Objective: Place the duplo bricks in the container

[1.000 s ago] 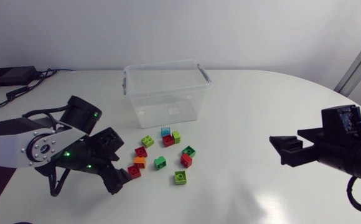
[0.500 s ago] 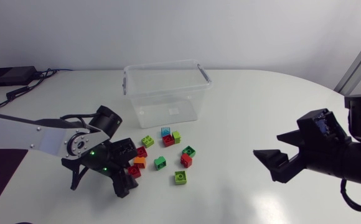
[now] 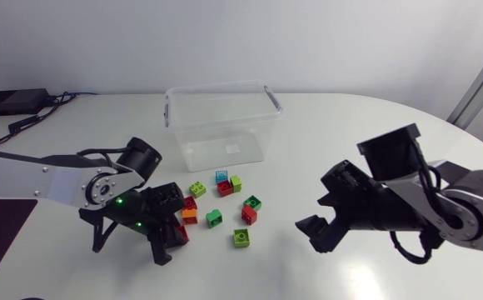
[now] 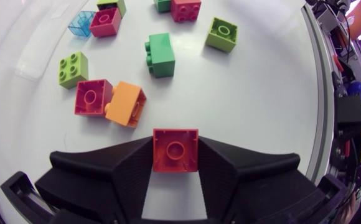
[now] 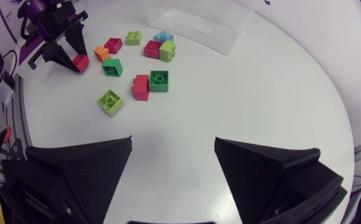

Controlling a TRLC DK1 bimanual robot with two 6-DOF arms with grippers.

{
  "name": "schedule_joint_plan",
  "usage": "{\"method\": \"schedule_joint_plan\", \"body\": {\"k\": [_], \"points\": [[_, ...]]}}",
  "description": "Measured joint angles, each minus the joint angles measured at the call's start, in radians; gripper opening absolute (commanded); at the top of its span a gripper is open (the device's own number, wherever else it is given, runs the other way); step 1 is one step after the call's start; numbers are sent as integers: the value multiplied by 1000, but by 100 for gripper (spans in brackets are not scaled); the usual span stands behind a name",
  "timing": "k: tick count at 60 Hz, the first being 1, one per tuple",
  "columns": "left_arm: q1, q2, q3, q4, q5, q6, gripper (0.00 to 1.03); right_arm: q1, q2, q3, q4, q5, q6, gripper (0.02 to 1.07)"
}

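White round-edged table fills the shot, and toward its far side stands the clear plastic container, open-topped, handles at both ends. The silver-grey left arm comes in from the left edge and bends down at the near-left side of the brick pile. The right arm comes in from the right, its wrist over bare table, well apart from the bricks. Left gripper is pinching! Both wedge fingers press the sides of a red duplo brick, hollow underside up, at the pile's near-left corner and well short of the container; can't tell if it's off the tabletop. Right gripper has its fingers spread wide, aimed across the table twd the pile. Now the loose ones, all on the table btwn container and near edge. An orange brick lies just ahead of the held one, touching a second red brick. Beyond those sits a lime four-stud brick, w/ a mid-green brick beside it. Nearest the container, a clear blue brick touches a third red brick. On the right arm's side, a dark green brick sits against a fourth red brick, and an upside-down lime brick sits alone, nearest the right gripper.
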Motion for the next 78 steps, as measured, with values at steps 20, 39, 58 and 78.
{"method": "schedule_joint_plan", "body": {"k": [20, 39, 58, 78], "points": [[36, -210, 56, -139, 33, -6, 35, 105, 288, 140, 53, 8, 53, 82], [94, -267, 283, -159, 58, -86, 35, 135, 448, 236, 58, 11, 76, 78], [136, -186, 424, -31, 59, -212, 35, 204, 549, 324, 60, 15, 102, 76], [146, 32, 592, 177, -18, -343, 36, 257, 618, 370, 55, 38, 113, 75]]}}
